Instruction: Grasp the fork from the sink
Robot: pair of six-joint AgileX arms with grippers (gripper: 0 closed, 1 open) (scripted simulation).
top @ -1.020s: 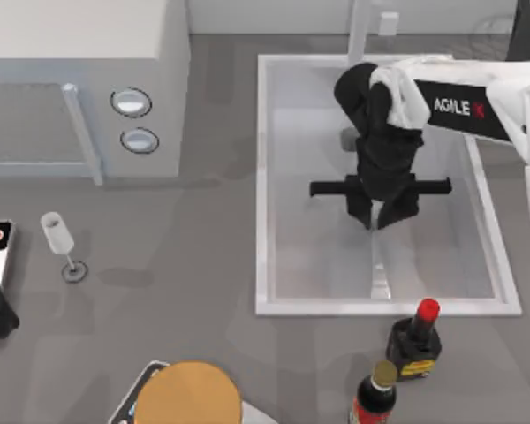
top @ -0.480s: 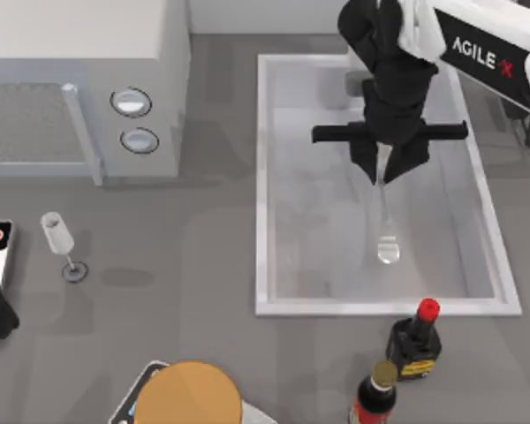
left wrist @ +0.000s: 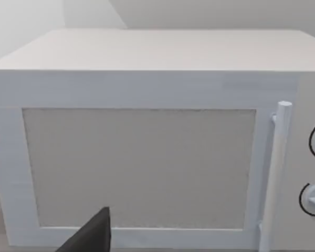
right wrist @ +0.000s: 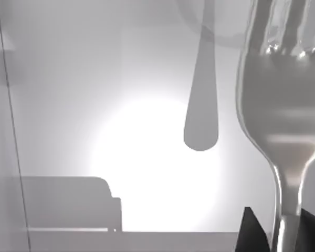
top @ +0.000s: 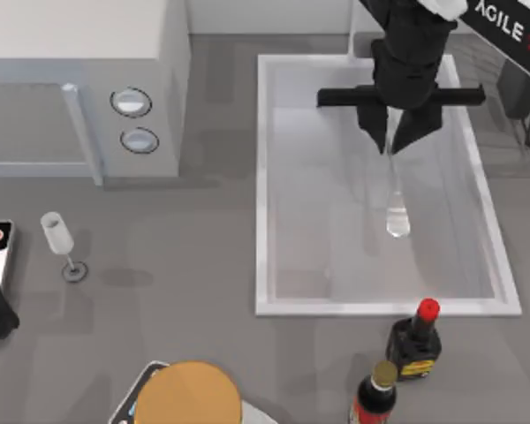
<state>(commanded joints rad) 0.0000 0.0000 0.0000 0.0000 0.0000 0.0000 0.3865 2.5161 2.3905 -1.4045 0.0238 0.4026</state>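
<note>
Silvery fork (top: 395, 199) pinched by right gripper (top: 392, 141) above sink (top: 265, 177); two sauce bottles (top: 413, 340) stand near its rim.

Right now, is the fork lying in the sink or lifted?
Lifted: the right gripper holds the fork clamped, hanging over the sink.

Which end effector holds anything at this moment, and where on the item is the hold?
The right end effector, above the sink, pinches the fork at one end; it hangs down over the basin. Which end cannot be told for sure.
</note>
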